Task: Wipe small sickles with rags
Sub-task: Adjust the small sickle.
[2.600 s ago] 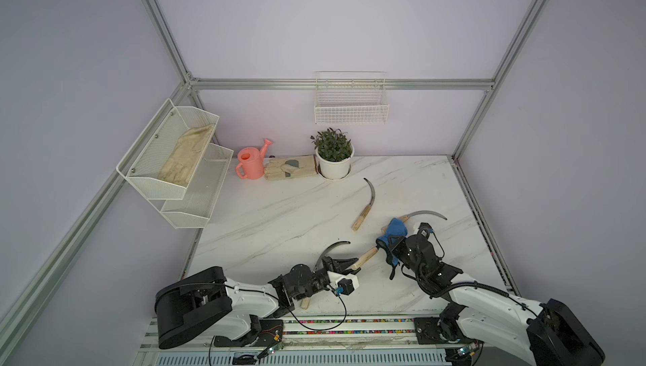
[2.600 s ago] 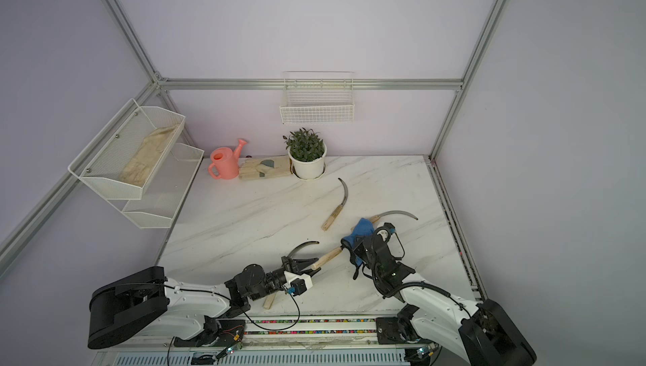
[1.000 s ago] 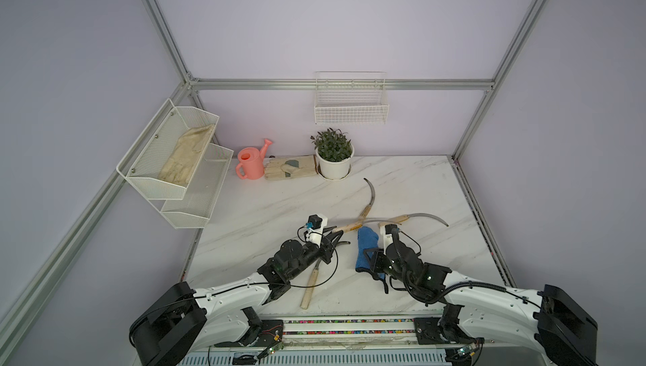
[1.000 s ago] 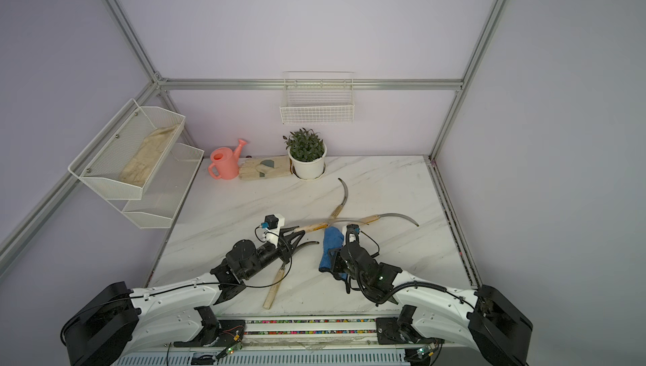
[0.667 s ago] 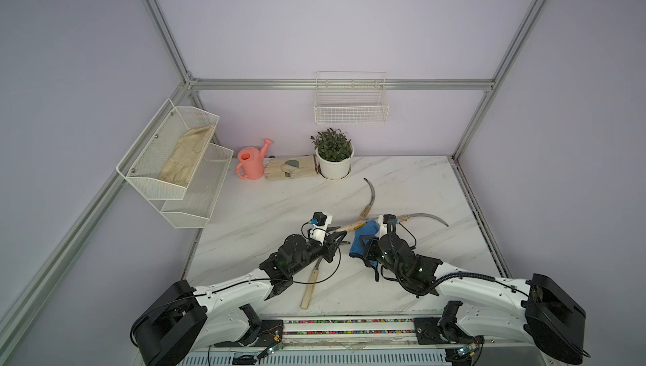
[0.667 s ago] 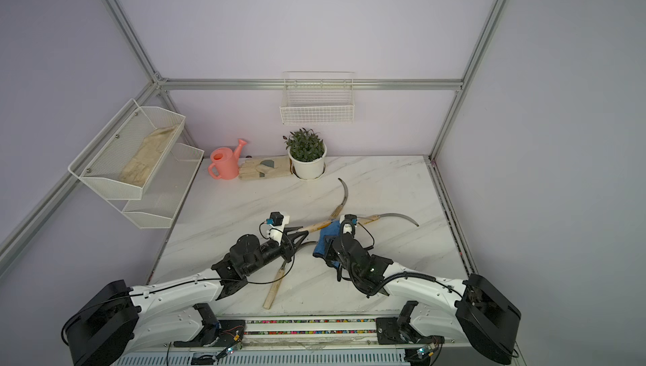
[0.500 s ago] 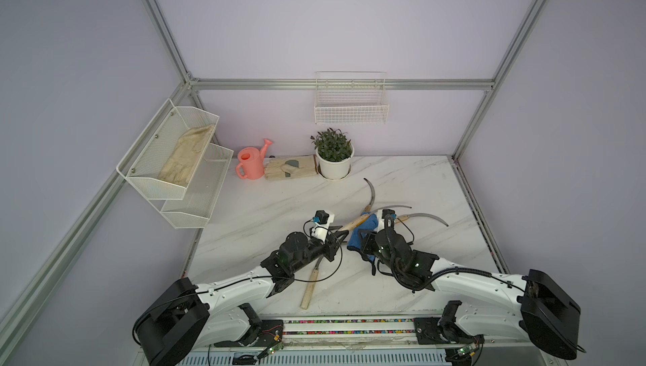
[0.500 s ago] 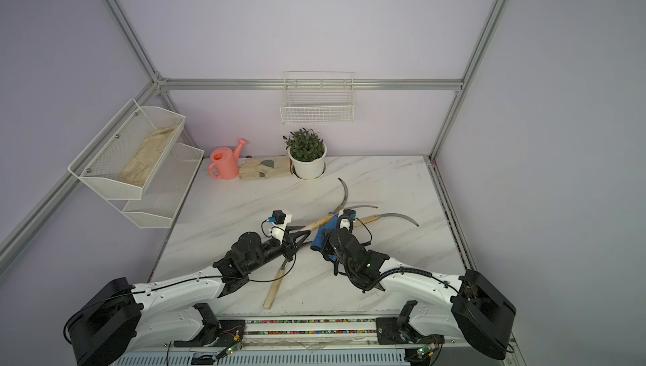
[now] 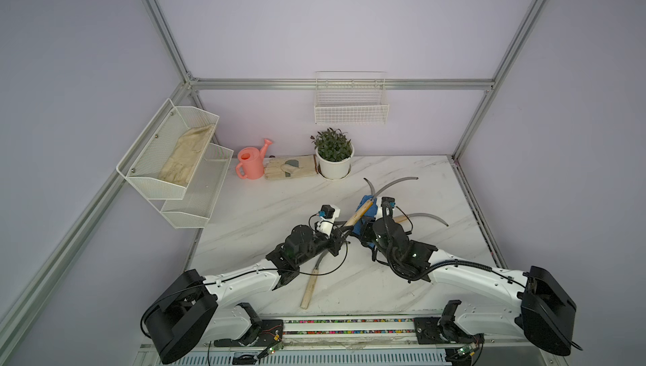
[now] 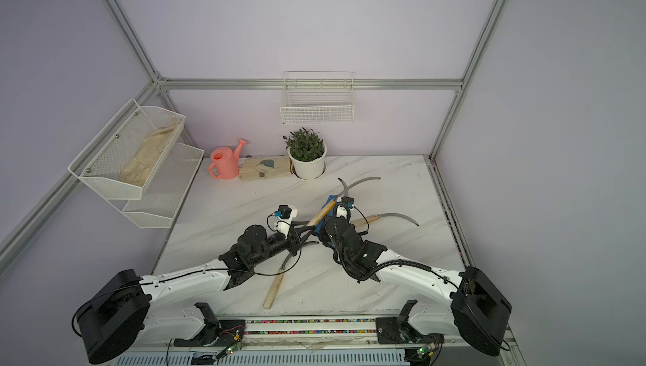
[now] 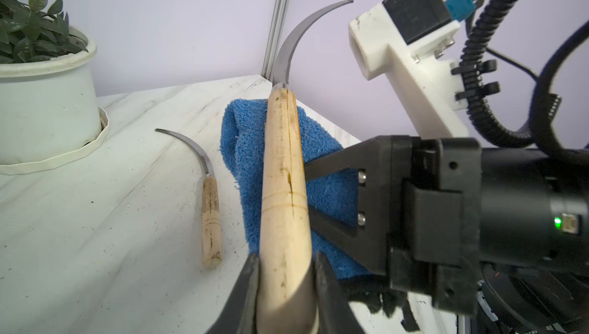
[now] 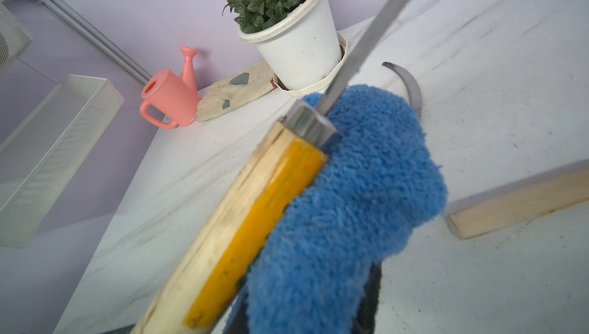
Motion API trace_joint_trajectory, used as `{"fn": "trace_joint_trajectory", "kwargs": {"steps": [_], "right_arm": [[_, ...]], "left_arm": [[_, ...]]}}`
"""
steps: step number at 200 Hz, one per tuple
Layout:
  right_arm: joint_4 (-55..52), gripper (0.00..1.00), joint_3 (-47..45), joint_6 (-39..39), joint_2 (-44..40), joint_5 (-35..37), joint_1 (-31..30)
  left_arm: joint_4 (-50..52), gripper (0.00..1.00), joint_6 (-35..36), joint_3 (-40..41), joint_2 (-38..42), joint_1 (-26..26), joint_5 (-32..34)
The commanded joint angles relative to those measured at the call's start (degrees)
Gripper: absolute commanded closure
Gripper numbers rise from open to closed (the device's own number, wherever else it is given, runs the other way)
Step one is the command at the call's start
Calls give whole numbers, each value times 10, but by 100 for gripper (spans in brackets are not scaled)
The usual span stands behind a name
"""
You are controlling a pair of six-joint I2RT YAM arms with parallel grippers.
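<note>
My left gripper [image 11: 287,259] is shut on the pale wooden handle of a small sickle [image 11: 283,189], which points up and away in both top views [image 9: 356,214] [image 10: 320,217]. Its curved grey blade [image 9: 395,183] arches over the back of the table. My right gripper [image 9: 367,229] is shut on the blue fluffy rag [image 12: 350,204] [image 9: 366,205], which presses against the handle just below the blade's metal collar [image 12: 310,122]. The rag hides the right fingertips. Three more sickles lie on the table: right [image 9: 424,216], front [image 9: 309,291], and behind the rag [image 11: 210,208].
At the back stand a white potted plant [image 9: 334,165], a pink watering can [image 9: 250,165] and a beige glove [image 9: 288,168]. White mesh shelves [image 9: 174,161] hang on the left wall, and a wire basket [image 9: 351,107] on the back wall. The two arms nearly meet at mid-table.
Both grippers have moved toward the back of the table. The held sickle has swung so its blade points further back, and the rag has slid along the handle toward the blade.
</note>
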State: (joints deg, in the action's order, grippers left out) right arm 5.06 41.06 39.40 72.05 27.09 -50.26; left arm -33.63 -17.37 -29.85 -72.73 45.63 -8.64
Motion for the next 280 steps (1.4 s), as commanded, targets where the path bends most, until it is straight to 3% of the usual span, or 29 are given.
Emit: {"fn": "trace_joint_trajectory", "kwargs": {"steps": [1,86,131,229,280], "right_arm": [[53,100,33,-49,-3,-17,-4],[70,100,42,-108,-2,-45,-5],[70,100,16,-108,-66,0,-3],[215,100,-83,-71,-148,-54,38],[205,100,-50,-133,-157,-41,57]], "left_arm": [[41,100,18,-37,-26,10,-95],[88,100,25,-96,-109,9,-127],[99,100,9,-109,-123,10,-124],[77,100,-27,-111,-138,8,-166],[95,100,-13,-124,-148,7,-188]]}}
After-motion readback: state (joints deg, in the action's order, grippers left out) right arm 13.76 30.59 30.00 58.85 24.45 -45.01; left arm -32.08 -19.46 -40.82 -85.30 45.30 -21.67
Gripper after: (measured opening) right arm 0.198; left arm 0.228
